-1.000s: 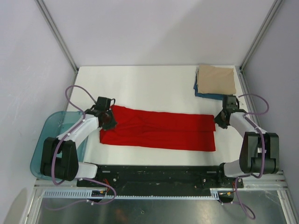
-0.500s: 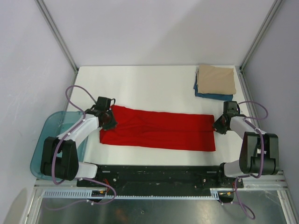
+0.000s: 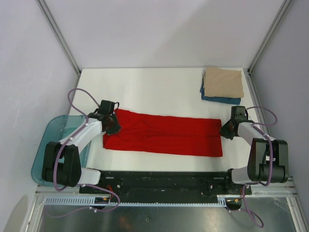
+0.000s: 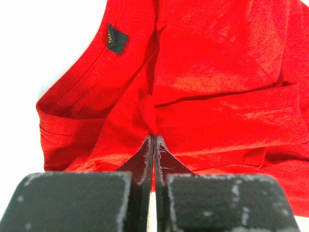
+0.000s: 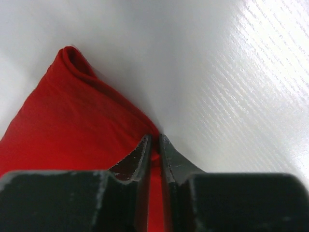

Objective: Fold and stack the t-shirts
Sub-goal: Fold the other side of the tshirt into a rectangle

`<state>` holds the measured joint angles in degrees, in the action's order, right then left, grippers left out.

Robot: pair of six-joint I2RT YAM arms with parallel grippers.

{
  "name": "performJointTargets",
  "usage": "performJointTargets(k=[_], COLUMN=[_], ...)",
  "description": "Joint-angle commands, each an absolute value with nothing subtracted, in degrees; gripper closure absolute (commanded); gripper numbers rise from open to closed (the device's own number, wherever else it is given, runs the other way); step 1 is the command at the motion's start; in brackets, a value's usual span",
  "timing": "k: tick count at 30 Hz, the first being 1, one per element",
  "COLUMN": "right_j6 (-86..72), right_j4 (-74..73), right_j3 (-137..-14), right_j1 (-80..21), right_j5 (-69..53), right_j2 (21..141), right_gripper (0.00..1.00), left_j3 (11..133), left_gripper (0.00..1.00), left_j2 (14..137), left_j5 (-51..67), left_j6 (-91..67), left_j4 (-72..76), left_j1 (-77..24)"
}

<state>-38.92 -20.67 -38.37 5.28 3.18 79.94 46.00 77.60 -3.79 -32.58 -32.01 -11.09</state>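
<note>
Ends of red t-shirt sit nipped in left pincer and right pincer.

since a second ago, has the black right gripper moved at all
Yes. In the top view the right gripper has slid toward the bottom edge, away from the folded tan shirt, at the right end of the long red cloth shirt.
</note>
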Motion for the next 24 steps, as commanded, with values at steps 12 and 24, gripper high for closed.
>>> performJointTargets(k=[12, 24], right_j6=[-39.5, -39.3], right_j4=[-22.4, -23.1], right_j3=[-41.6, -52.3], right_j1=[6.7, 7.1], right_j5=[1.3, 0.8], right_j2=[78.1, 83.0], right_gripper=[1.0, 1.0], left_j3=[58.3, 76.5], left_gripper=[1.0, 1.0], left_j2=[80.9, 91.3], left_j5=[-5.6, -8.0], left_j6=[-31.1, -29.0], left_j4=[-31.5, -34.3], left_j1=[-10.7, -8.2])
